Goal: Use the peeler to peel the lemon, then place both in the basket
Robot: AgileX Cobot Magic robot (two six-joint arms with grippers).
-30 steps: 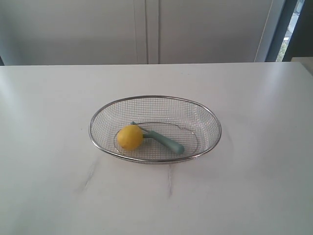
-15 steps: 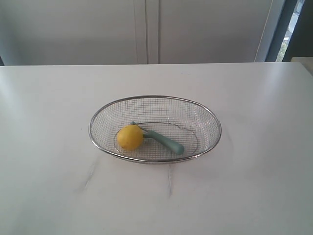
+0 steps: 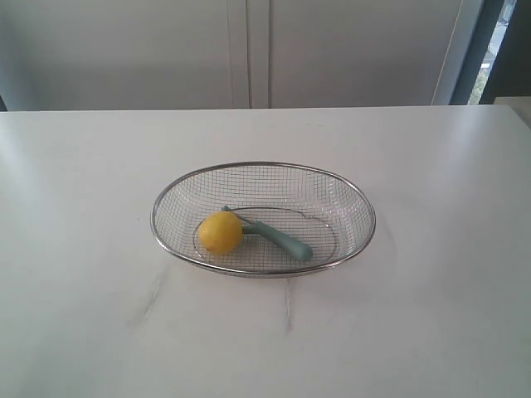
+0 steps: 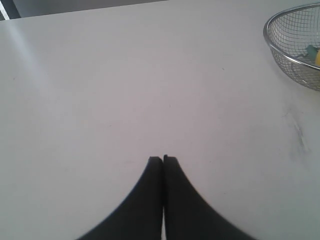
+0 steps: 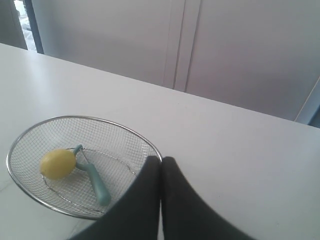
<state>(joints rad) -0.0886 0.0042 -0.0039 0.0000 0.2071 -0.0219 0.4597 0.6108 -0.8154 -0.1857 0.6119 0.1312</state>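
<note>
The silver wire basket point(image 3: 348, 199) stands in the middle of the white table. Inside it lies the yellow lemon point(image 3: 220, 232), with the teal-handled peeler point(image 3: 282, 240) resting against its right side. The right wrist view shows the same: basket point(image 5: 30, 130), lemon point(image 5: 58, 163) and peeler point(image 5: 96, 182). My right gripper point(image 5: 161, 160) is shut and empty, back from the basket's rim. My left gripper point(image 4: 163, 159) is shut and empty over bare table, far from the basket point(image 4: 280, 50). Neither gripper appears in the exterior view. The lemon's sticker is hidden.
Pale cabinet doors point(image 3: 249, 50) stand behind the table's far edge. A dark window frame point(image 3: 477, 50) is at the back right. Faint grey veins point(image 3: 288, 307) mark the tabletop in front of the basket.
</note>
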